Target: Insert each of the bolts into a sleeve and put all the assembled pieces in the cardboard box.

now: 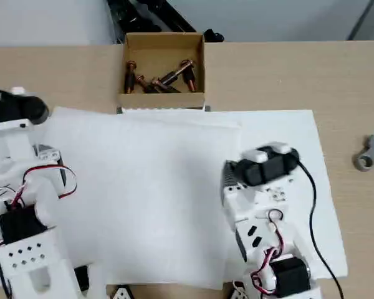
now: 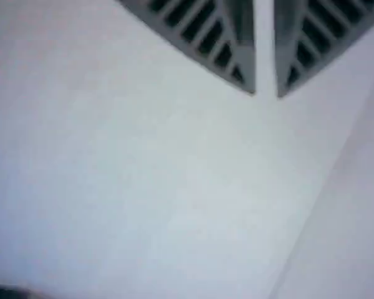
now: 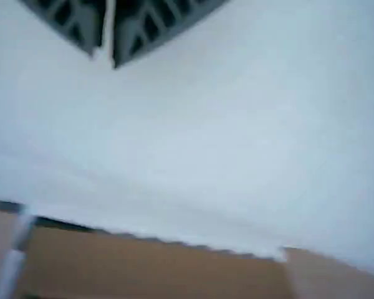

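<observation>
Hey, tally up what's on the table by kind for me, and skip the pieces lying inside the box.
Robot arms: 2
Cardboard box: 1
White sheets: 2
Grey part: 1
Total: 6

The cardboard box (image 1: 162,99) is recorded at the upper centre of the high view, slightly left of the midline. It is a small brown carton, roughly square, set upright with its top open. Copper-coloured assembled pieces (image 1: 189,73) are contained within it, lying loose on the box floor. One is placed near the left wall, aligned top to bottom in the frame. Another is found near the right wall in similar alignment. Between them a darker, longer piece is laid diagonally, crossed with shorter ones toward the lower middle of the box. An exact count cannot be established, as the pieces overlap.
</observation>
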Controlling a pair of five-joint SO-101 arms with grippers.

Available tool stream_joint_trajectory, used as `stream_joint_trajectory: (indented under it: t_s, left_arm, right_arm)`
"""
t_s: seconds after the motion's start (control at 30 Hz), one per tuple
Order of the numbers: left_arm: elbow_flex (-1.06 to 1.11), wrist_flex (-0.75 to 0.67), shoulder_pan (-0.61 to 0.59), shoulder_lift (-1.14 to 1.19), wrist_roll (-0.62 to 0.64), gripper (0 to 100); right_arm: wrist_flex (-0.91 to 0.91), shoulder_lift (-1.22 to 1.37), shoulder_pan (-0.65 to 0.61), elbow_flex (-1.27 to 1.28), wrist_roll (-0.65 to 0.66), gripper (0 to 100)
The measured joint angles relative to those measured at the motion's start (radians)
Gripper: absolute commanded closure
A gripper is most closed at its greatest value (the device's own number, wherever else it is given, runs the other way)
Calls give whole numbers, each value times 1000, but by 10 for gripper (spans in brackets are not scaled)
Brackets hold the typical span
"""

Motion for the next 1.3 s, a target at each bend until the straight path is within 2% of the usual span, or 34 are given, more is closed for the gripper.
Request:
stream_joint_trajectory:
  t_s: [0.17, 0.43, 0.73, 1.3]
  left_arm:
    - [163, -91, -11, 2, -2, 994]
    - [405, -247, -11, 2, 0, 994]
    - [578, -373, -11, 2, 0, 994]
    - [589, -402, -11, 2, 0, 994]
  right_arm:
    - [60, -31, 57, 71, 23, 995]
    - [71, -31, 64, 189, 23, 995]
    - [71, -34, 68, 293, 23, 995]
    - [71, -34, 66, 293, 23, 995]
